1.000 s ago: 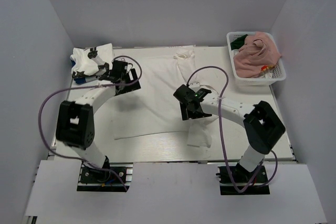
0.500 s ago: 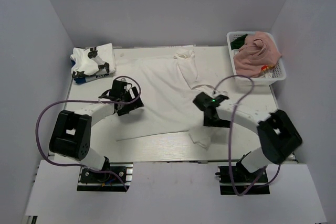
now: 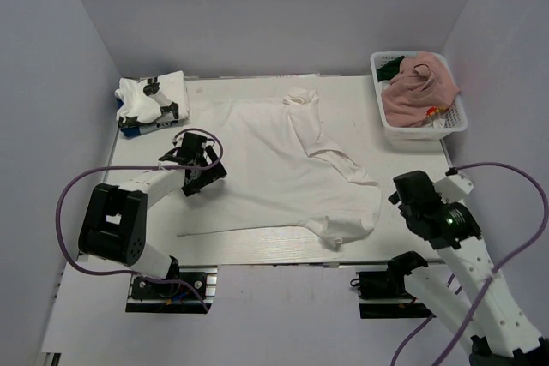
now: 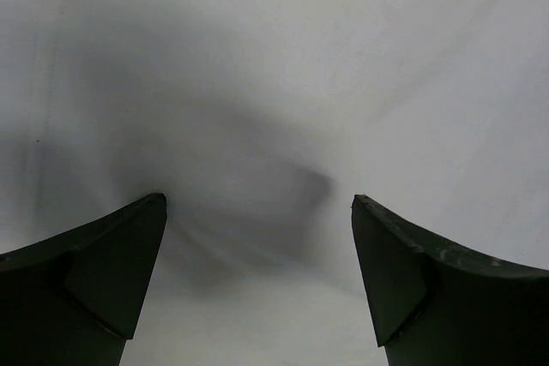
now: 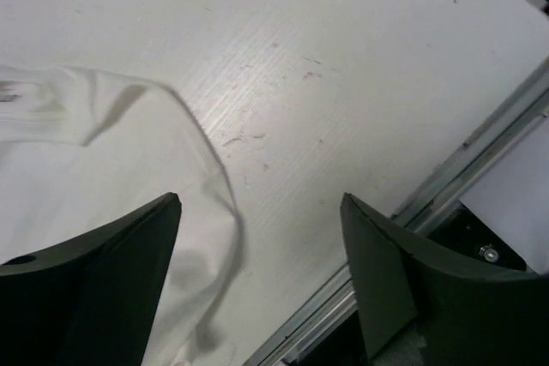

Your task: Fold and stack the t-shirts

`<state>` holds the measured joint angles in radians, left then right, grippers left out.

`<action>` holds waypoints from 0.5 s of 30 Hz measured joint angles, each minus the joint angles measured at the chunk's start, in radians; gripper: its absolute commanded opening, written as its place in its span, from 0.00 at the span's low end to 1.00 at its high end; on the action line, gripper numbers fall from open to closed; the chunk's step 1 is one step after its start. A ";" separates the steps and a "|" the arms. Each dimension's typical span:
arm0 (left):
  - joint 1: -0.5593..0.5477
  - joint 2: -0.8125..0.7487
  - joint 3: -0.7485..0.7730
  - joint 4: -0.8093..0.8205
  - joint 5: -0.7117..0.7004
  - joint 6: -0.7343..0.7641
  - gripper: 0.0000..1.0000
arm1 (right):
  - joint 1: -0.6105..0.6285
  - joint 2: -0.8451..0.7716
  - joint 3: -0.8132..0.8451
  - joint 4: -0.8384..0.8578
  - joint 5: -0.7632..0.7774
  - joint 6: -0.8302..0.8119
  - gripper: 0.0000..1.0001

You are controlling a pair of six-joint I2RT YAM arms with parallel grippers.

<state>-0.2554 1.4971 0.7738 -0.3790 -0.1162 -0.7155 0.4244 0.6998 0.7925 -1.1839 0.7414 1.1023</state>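
A white t-shirt lies spread on the table, its right side folded over and bunched near the front edge. It fills the left wrist view and shows at the left of the right wrist view. My left gripper is open and empty, low over the shirt's left part. My right gripper is open and empty, raised beside the shirt's right edge. A folded white shirt with dark print lies at the back left. A dusty pink shirt and a dark green one sit in the basket.
The white lattice basket stands at the back right corner. The table's front right edge with its metal rail lies just under my right gripper. Purple cables loop off both arms. Grey walls enclose three sides.
My right arm let go of the shirt's folded side and pulled back to the right and up, off the cloth. My left gripper moved toward the front from the folded stack and lowered onto the shirt.
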 measured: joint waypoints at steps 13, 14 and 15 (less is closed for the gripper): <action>-0.005 -0.052 0.043 -0.084 -0.031 0.076 1.00 | 0.127 0.660 0.139 0.745 -0.397 -0.839 0.90; -0.005 -0.053 0.052 -0.079 -0.032 0.080 1.00 | 0.145 0.731 0.176 0.792 -0.399 -0.894 0.90; -0.005 -0.051 0.058 -0.071 -0.032 0.085 1.00 | 0.159 0.789 0.212 0.842 -0.398 -0.966 0.90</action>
<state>-0.2600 1.4464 0.8322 -0.4500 -0.1486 -0.6308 0.5831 1.4891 1.0046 -0.3416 0.3435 0.1360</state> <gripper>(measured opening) 0.997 0.904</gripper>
